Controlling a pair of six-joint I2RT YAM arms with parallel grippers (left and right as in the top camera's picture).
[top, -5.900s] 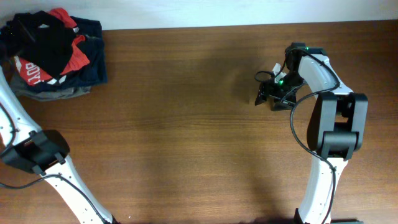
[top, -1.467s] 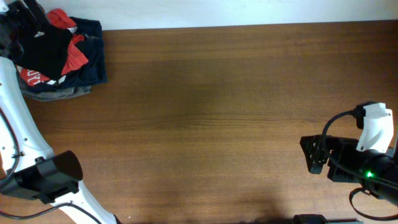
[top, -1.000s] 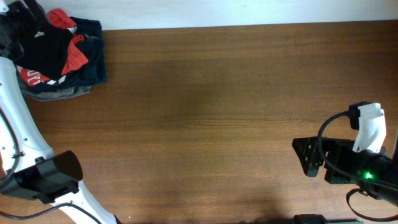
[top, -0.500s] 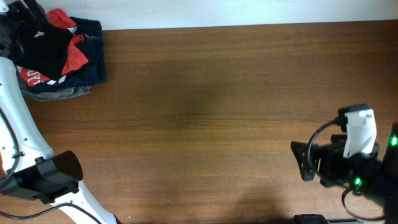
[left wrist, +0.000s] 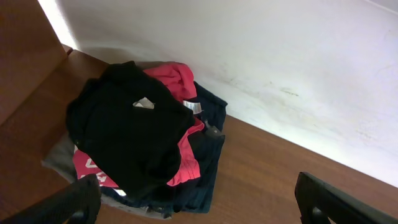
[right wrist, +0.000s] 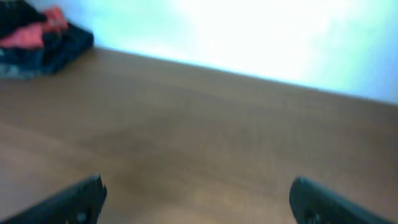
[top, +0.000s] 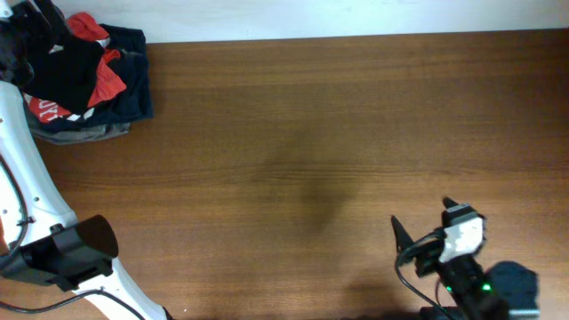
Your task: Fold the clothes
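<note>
Step, prob.: pick black top (left wrist: 127, 134) off pile (top: 84, 80), far-left table (top: 293, 133) corner by wall (left wrist: 280, 56). L claw (left wrist: 199, 200) spread wide, empty, hovers over pile. R claw (right wrist: 196, 200) also spread, empty, over bare wood well apart; view blurred.
Tip: drop L straight down, pinch black fabric only, nr edge. Lift slow so red shirt (left wrist: 171, 81) isn't dragged, carry to mid-table.
Count: 1 black top, 1 red shirt, navy garment (left wrist: 208, 155) at least 1, 1 grey sliver (left wrist: 56, 165), 2 claws.
</note>
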